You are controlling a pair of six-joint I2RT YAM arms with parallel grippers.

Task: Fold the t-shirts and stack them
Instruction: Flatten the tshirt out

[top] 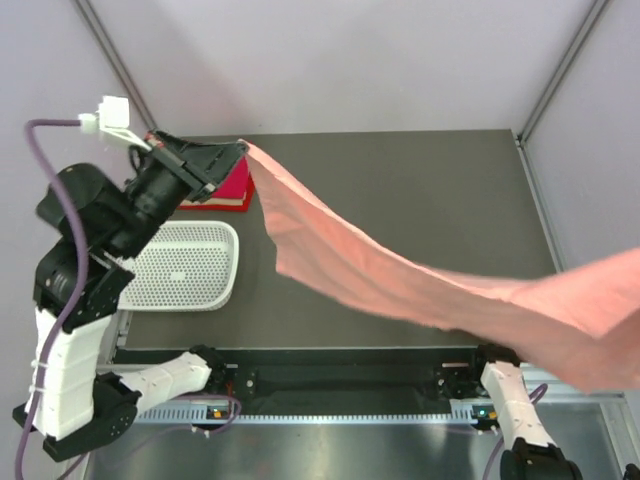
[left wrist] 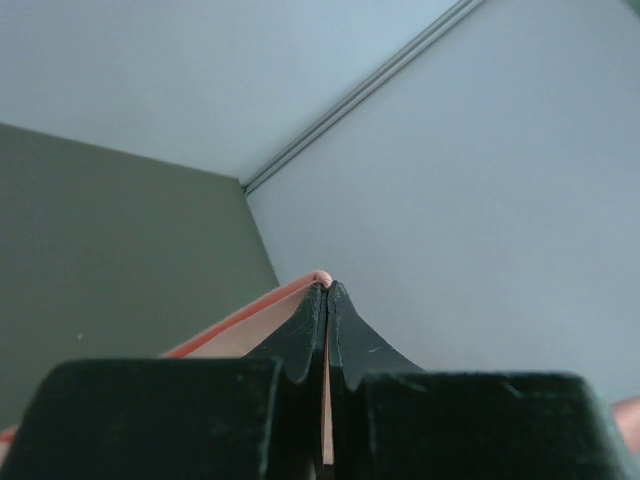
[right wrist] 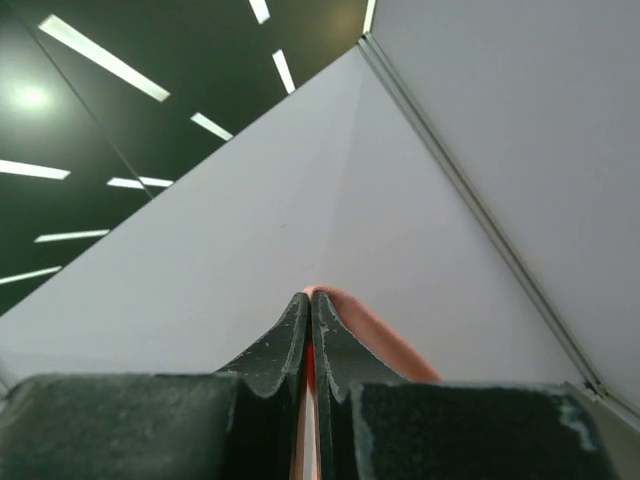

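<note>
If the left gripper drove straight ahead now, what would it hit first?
Beyond the pink shirt pinched in the left gripper, probably the grey wall; depth is unclear.

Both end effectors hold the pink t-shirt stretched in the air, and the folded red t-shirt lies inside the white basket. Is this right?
The left end effector and the right end effector do hold the pink t-shirt stretched in the air, but the folded red t-shirt lies on the table beyond the white basket, not inside it. The top external view shows this.
</note>
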